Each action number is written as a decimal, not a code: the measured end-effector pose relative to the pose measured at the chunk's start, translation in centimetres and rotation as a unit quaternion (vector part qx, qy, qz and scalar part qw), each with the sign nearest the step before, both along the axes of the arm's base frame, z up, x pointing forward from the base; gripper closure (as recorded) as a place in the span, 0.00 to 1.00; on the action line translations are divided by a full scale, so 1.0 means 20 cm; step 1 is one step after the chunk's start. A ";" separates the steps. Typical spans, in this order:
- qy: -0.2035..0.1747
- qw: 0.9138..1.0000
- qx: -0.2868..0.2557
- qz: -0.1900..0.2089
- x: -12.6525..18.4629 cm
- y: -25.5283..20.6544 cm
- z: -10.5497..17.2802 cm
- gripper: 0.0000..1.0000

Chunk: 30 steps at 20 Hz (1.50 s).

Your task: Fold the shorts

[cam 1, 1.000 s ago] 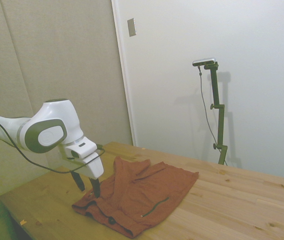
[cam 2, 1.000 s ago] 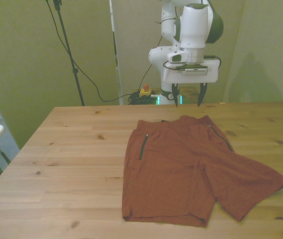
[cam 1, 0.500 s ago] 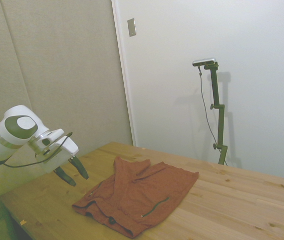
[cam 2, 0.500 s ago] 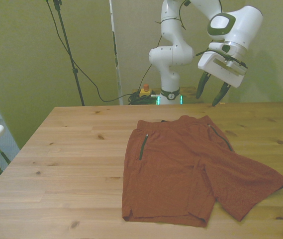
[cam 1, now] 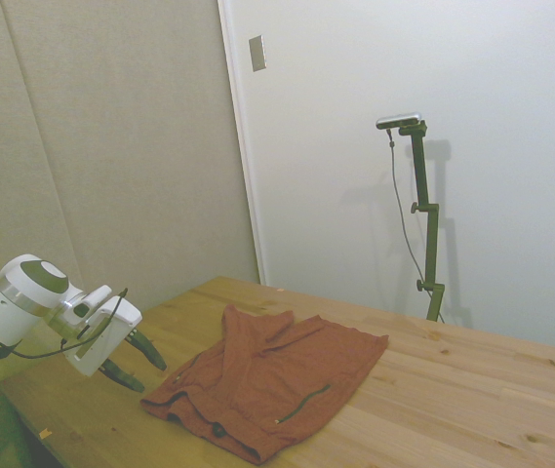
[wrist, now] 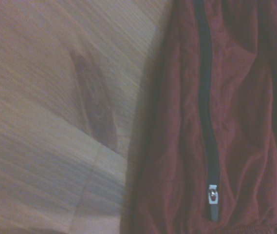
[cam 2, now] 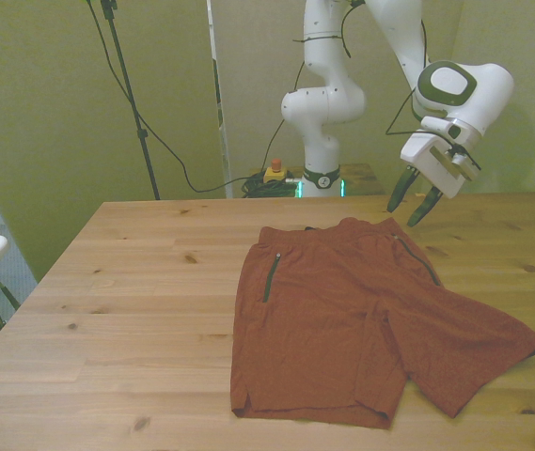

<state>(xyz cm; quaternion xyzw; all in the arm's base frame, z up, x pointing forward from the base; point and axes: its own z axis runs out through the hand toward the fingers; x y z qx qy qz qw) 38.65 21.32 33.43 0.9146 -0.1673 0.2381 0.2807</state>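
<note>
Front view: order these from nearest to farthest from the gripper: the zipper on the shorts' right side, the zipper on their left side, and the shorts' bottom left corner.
Gripper, beside the shorts:
1. Right-side zipper, just below the gripper.
2. Left-side zipper, across the waistband.
3. Bottom left corner, at the table's near edge, farthest.

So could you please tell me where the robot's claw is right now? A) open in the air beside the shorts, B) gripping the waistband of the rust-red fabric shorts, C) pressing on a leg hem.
A: the claw hangs open, clear of the rust-red fabric shorts.
</note>
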 end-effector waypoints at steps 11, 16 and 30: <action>0.003 0.998 -0.030 -0.046 0.11 -0.16 -0.06 0.00; -0.003 0.997 -0.028 -0.065 0.16 -0.24 -0.06 1.00; 0.006 0.997 -0.024 -0.077 0.21 -0.28 -0.11 1.00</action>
